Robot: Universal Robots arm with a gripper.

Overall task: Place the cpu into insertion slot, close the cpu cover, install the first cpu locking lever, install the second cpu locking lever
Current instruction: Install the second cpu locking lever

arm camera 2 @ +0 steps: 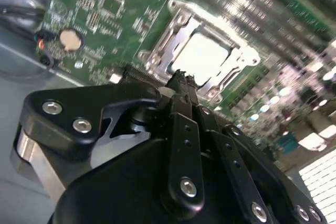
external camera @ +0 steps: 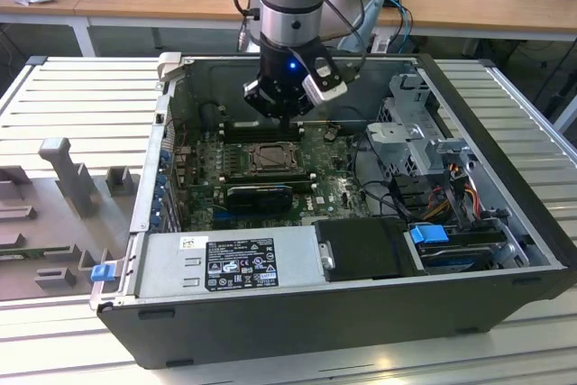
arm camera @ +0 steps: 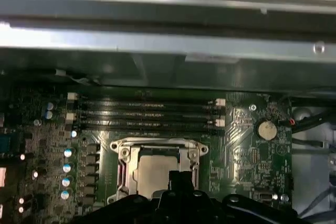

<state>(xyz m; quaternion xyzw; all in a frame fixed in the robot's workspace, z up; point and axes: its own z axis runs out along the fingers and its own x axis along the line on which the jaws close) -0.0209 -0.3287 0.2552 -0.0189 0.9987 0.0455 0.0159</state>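
Note:
The cpu [arm camera: 152, 174] lies flat in its socket on the green motherboard [arm camera: 247, 156], its pale metal top [arm camera 2: 205, 56] bright in the second wrist view. The silver cpu cover [arm camera: 157, 144] lies down around it as a frame [arm camera 2: 176, 24]. My gripper [external camera: 287, 119] hangs just above the socket's far side inside the open computer case. Its black fingers [arm camera 2: 181, 85] are shut together with nothing between them, and their tips [arm camera: 179, 179] overlap the chip's edge in the first wrist view. I cannot tell how the locking levers stand.
Memory sticks [arm camera: 147, 114] run along the socket's far side and a coin battery [arm camera: 266, 129] sits beside it. A black graphics card [external camera: 260, 196], the power supply [external camera: 225, 263], a drive cage [external camera: 419, 132] with cables [external camera: 451, 187], and the case wall [arm camera: 157, 40] surround the board.

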